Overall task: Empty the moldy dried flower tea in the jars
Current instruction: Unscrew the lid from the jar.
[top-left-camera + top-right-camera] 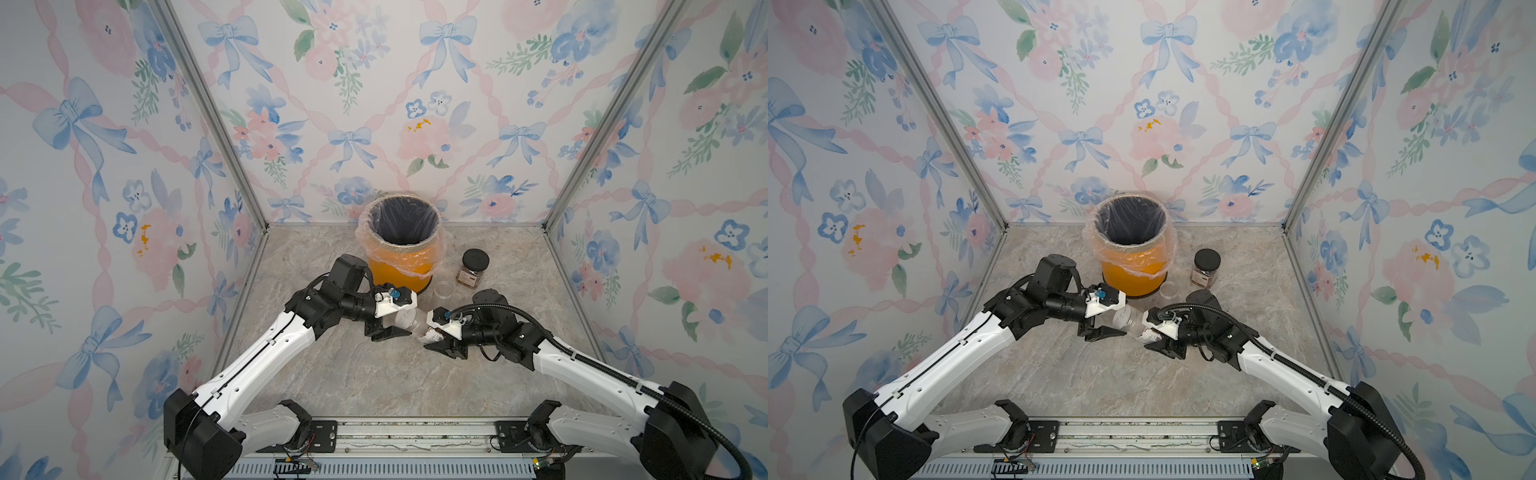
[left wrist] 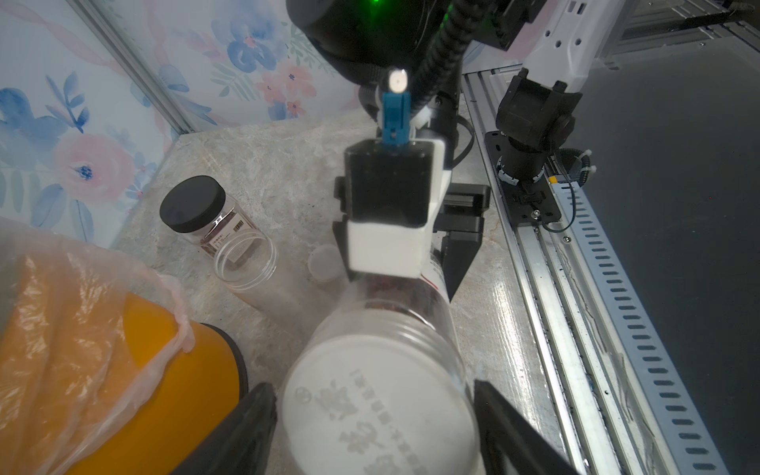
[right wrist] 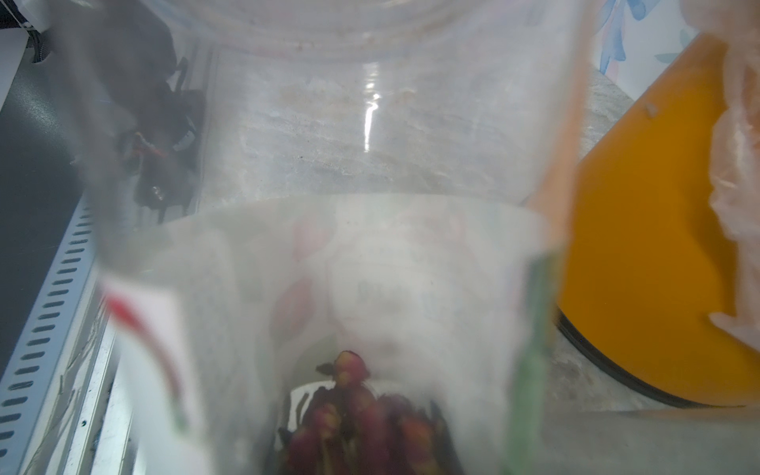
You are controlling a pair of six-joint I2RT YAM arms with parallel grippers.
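Observation:
A tall slim clear jar [image 1: 409, 322] [image 1: 1128, 322] hangs tilted, lid end up, over the table between both arms. My right gripper [image 1: 432, 334] [image 1: 1152, 334] is shut on its base end, where the dark red dried flower tea [image 3: 357, 419] lies clumped. My left gripper [image 1: 399, 320] [image 2: 374, 427] is open, one finger on each side of the jar's translucent lid [image 2: 378, 407] and very close to it. A squarish jar with a black lid [image 1: 473, 268] [image 2: 205, 214] holds brown tea. A round clear jar [image 1: 443, 289] [image 2: 246, 263] stands open and looks empty.
The orange bin with a plastic liner [image 1: 401, 266] [image 1: 1133, 274] [image 2: 164, 370] stands at the back, just behind the left gripper. A small whitish lid [image 2: 325, 263] lies on the table near the round jar. A metal rail [image 1: 415, 432] runs along the front edge.

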